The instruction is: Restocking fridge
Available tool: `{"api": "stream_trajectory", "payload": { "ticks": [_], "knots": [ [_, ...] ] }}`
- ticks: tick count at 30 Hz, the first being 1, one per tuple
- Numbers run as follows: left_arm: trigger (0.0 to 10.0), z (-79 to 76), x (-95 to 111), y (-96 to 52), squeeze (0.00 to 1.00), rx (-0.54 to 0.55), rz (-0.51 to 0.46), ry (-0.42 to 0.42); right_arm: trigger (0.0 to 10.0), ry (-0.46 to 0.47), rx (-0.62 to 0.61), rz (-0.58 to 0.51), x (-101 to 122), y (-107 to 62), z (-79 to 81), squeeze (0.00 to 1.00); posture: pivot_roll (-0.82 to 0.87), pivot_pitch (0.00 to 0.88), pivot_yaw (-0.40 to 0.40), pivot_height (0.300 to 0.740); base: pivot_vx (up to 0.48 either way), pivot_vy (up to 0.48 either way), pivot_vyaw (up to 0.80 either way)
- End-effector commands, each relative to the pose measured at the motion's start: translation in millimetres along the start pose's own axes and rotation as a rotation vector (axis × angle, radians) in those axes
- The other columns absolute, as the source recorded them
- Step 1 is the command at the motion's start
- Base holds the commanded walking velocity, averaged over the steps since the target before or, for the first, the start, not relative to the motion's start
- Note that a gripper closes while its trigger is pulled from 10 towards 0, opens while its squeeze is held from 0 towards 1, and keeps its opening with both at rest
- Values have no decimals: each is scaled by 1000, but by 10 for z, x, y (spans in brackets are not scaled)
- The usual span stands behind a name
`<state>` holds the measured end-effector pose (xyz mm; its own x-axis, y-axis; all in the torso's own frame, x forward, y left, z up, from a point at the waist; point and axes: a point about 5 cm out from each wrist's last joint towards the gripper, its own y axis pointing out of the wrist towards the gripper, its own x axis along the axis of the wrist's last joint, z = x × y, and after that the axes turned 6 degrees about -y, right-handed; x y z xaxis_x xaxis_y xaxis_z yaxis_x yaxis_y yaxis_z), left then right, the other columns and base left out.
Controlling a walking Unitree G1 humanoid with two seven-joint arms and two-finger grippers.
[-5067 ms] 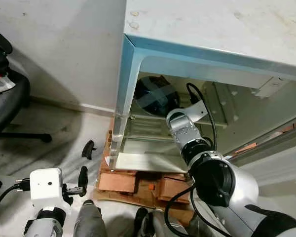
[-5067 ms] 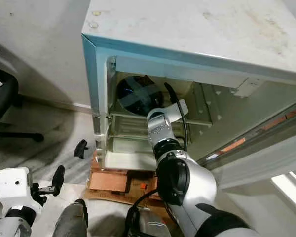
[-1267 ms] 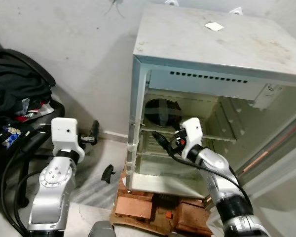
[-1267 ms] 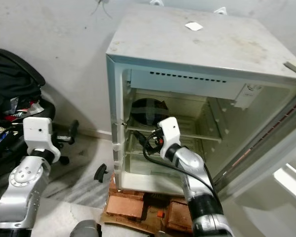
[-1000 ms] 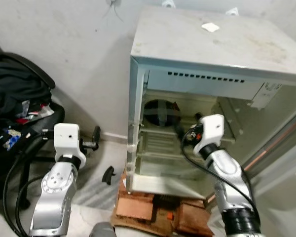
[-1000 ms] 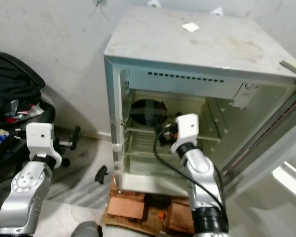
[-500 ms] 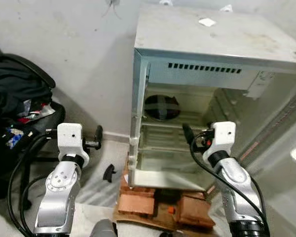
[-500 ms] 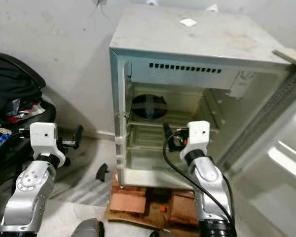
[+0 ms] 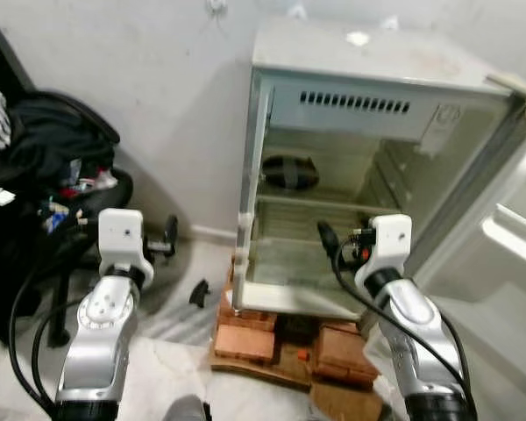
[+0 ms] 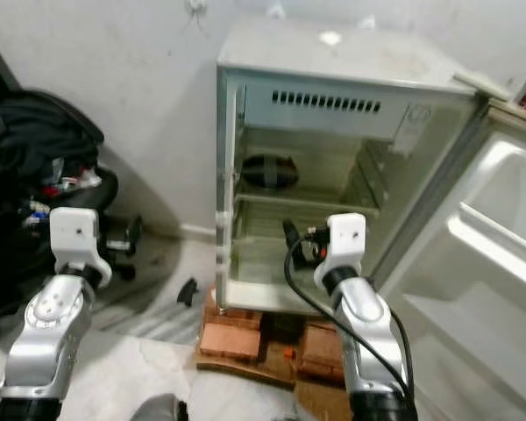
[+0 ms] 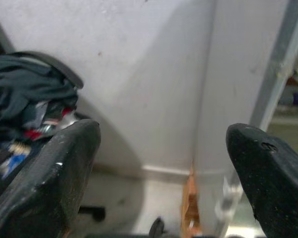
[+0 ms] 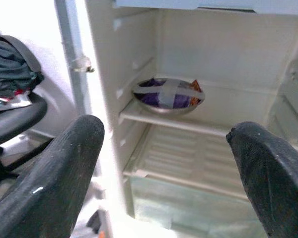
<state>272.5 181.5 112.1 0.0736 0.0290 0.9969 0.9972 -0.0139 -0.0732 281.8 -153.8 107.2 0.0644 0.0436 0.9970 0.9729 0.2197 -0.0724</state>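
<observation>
A small white fridge stands open on bricks. On its upper shelf, at the left, sits a dark round bowl sealed with crossed tape, also seen in the right wrist view as the bowl. My right gripper hovers outside the fridge, in front of the lower shelf, open and empty; its fingers stand wide apart. My left gripper is held left of the fridge near the wall, open and empty, with its fingers spread.
The fridge door swings open at the right. Red bricks and cardboard lie under the fridge. A black office chair piled with clothes stands at the left. A small black piece lies on the floor.
My right gripper has come out of the fridge, away from the bowl, which stays on the upper shelf. The camera has backed off, so the open door now shows.
</observation>
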Motion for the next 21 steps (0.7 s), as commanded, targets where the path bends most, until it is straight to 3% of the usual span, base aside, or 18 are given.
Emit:
{"api": "stream_trajectory", "payload": {
  "ticks": [1,3,5,7,12,14,21],
  "knots": [
    [10000,-10,-33,28,0,-18,13,19,10000,-6,-45,9,-1,-8,-64,0,86,0,-20,740,-259,0,0],
    [10000,23,-43,32,0,-12,17,30,10000,-40,-85,8,14,-8,-98,0,83,0,-10,740,0,0,0],
    [10000,114,-60,8,0,-4,34,74,10000,-130,-196,-14,65,-25,-218,0,82,0,20,740,0,0,0],
    [10000,148,-50,-4,0,-7,31,78,10000,-150,-210,-28,84,-36,-255,0,80,0,25,740,0,0,0],
    [10000,116,-38,72,0,-83,26,98,10000,-133,-278,-21,88,-62,-360,0,40,0,45,740,0,0,0],
    [10000,19,-25,116,0,-128,16,78,10000,-65,-243,-16,74,-101,-336,0,33,0,34,740,0,0,0],
    [10000,-89,-106,103,0,-137,21,62,10000,-49,-215,14,-39,-136,-281,0,35,0,11,740,0,-121,0]
  ]
}}
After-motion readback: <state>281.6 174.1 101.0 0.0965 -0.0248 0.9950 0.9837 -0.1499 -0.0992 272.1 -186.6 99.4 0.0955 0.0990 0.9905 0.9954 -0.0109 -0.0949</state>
